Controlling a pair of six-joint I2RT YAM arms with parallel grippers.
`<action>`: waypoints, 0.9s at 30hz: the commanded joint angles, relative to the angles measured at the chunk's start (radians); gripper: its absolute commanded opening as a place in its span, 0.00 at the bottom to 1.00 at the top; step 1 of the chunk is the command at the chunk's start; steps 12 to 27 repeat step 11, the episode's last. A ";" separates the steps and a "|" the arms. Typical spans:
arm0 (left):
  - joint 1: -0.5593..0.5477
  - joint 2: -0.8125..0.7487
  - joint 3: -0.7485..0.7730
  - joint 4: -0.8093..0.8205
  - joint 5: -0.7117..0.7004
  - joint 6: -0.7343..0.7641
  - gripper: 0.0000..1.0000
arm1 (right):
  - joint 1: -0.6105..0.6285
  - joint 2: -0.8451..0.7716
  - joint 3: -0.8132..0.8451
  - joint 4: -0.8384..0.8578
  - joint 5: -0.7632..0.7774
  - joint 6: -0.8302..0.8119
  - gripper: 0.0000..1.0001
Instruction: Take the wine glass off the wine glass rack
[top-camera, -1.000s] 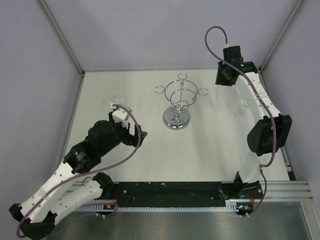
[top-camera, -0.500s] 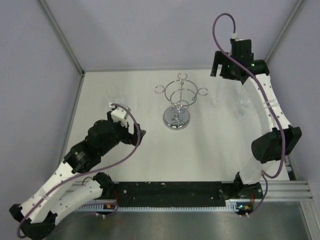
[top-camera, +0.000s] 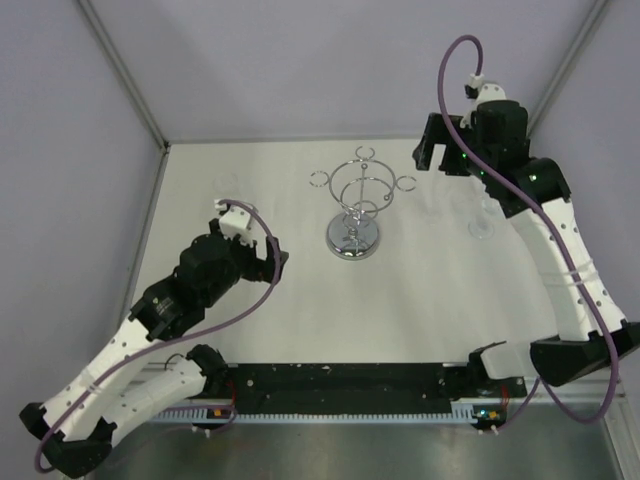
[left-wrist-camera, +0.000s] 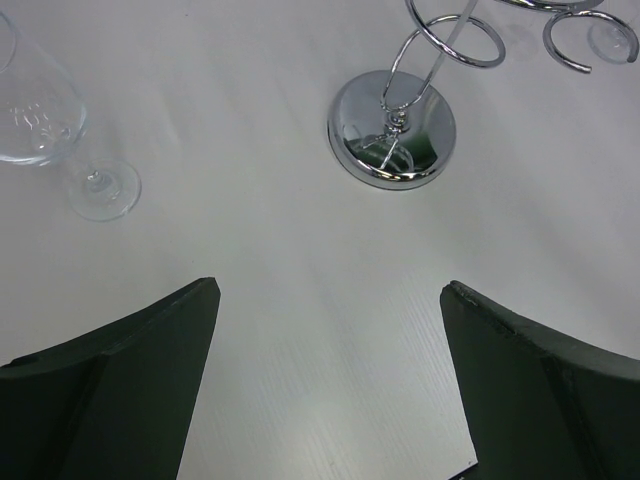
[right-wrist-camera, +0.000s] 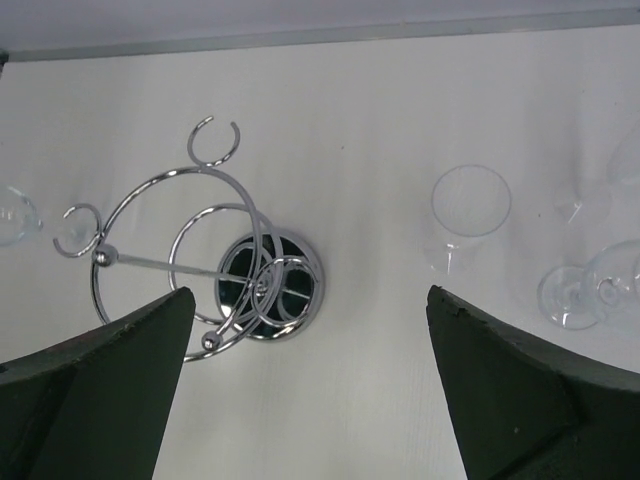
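Both pincers stand wide apart with nothing between them. My right gripper (top-camera: 432, 155) hangs raised over the far right of the table (top-camera: 420, 300), and its camera looks slantwise down on the glass (right-wrist-camera: 470, 203), which stands upright on the table, off the rack (top-camera: 353, 215) and to its right, clear of the wire arms. A second glass (right-wrist-camera: 580, 292) stands just beside it further right, and a third glass (right-wrist-camera: 603, 190) is partly cut by the frame edge (I can't tell whether those two touch). The rack sits mid-table on its round mirrored base, post upright, curved arms ending in small rings. My left gripper (top-camera: 272, 262) hovers high on the near left, pointing toward the rack's base and well short of it. Through its camera I see a left glass (left-wrist-camera: 45, 125) upright on the table, left of the rack and apart from it
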 joint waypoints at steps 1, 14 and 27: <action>0.005 0.036 0.073 0.003 -0.016 -0.021 0.98 | 0.035 -0.067 -0.081 0.089 -0.010 0.005 0.99; 0.005 -0.002 0.114 0.020 -0.081 0.002 0.99 | 0.033 -0.207 -0.182 0.163 -0.037 -0.017 0.99; 0.005 -0.002 0.114 0.020 -0.081 0.002 0.99 | 0.033 -0.207 -0.182 0.163 -0.037 -0.017 0.99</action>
